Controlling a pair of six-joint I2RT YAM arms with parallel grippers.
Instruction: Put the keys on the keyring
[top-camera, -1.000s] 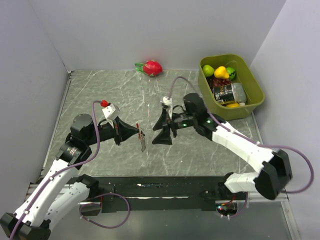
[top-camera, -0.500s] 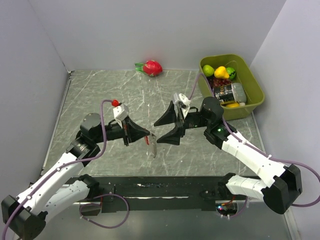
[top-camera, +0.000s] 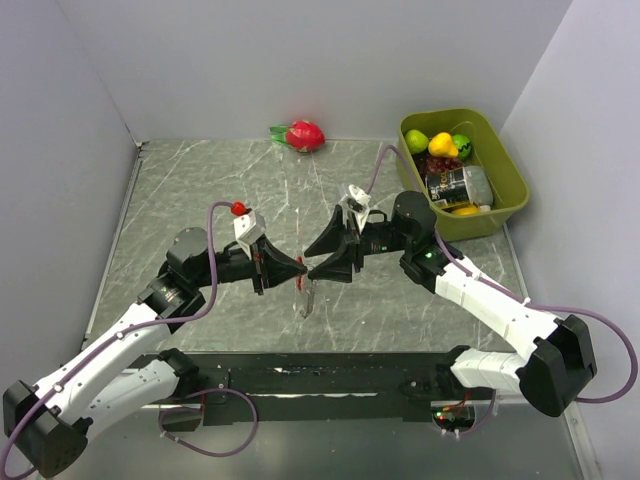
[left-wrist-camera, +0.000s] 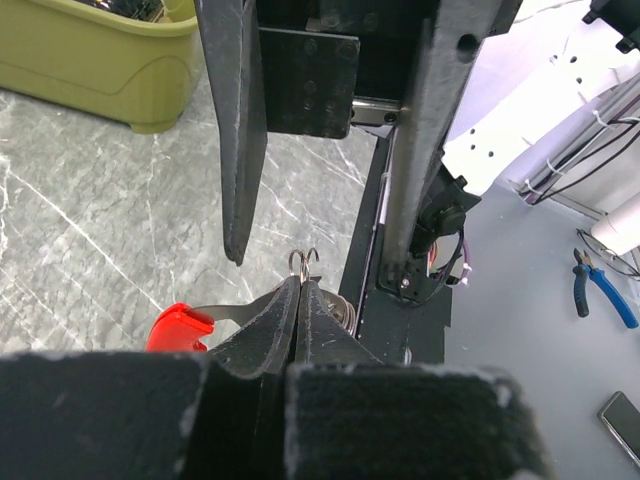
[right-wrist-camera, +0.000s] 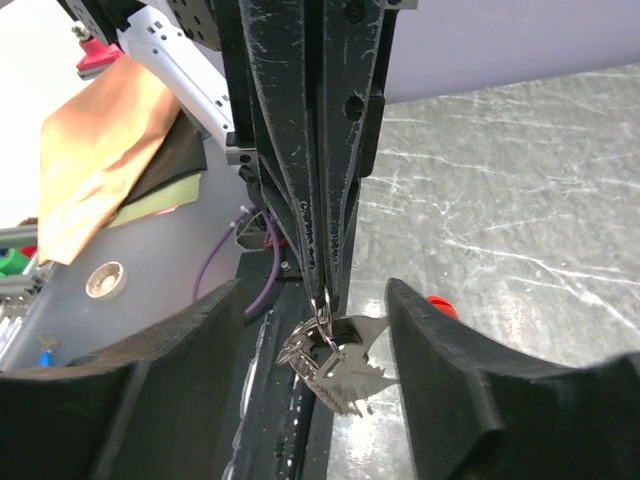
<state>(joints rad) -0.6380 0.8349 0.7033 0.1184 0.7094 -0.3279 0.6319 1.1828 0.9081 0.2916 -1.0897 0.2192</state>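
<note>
Red plastic tab and silvery wire ring together form the keyring (left-wrist-camera: 303, 262), which is held above the middle of the grey marbled surface (top-camera: 200, 190). The left end effector (top-camera: 297, 270) is clenched, its two fingers pressed flat together on the small wire ring, so that only the ring's top loops show past the tips. The red tab juts out to one side below the fingers. In the right wrist view, a bunch of silvery toothed pieces, the keys (right-wrist-camera: 345, 378), hangs directly beneath the pinched ring. It cannot be told whether each piece is threaded on the ring. The right end effector (top-camera: 320, 257) faces the left one tip to tip and is released. Its jaws stand spread on either side of the left fingertips and the hanging bunch, gripping nothing. A red dragon fruit (top-camera: 303, 134) lies at the far edge, and a green bin (top-camera: 510, 190) of fruit and a can stands at the far right.
</note>
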